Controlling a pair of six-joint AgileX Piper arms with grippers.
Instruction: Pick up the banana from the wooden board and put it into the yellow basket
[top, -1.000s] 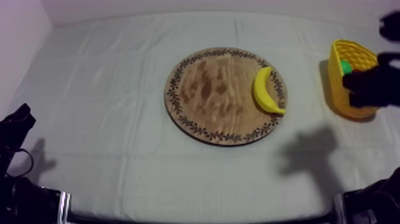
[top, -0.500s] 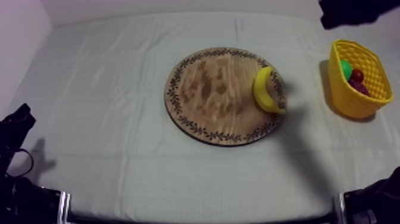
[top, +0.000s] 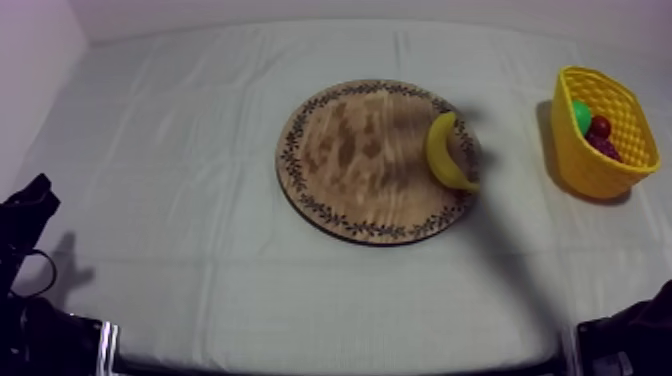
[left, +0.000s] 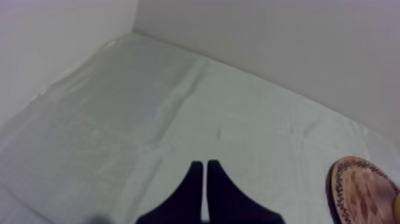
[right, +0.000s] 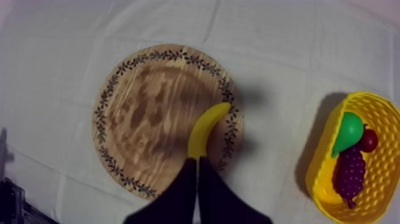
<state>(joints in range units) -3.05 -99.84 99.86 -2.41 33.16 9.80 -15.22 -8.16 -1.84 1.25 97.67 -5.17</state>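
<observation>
A yellow banana (top: 447, 152) lies on the right side of the round wooden board (top: 350, 160), near its patterned rim. The yellow basket (top: 575, 165) stands at the table's right side. In the right wrist view my right gripper (right: 197, 162) hangs high over the table, its fingers together as a narrow wedge just off the near end of the banana (right: 205, 128) on the board (right: 143, 113). My left gripper (left: 206, 167) is shut on nothing over bare cloth, with the board's rim (left: 357, 184) off to one side.
The basket (right: 318, 161) holds a green pear (right: 348, 132), a small red fruit (right: 369, 140) and a bunch of grapes (right: 351, 173). My left arm (top: 25, 215) rests low at the left edge. A soft shadow falls across the board's right part.
The right arm, over the basket a second ago, has risen out of the top view. Its shadow has moved onto the board's right side. The banana and the left arm have not moved.
</observation>
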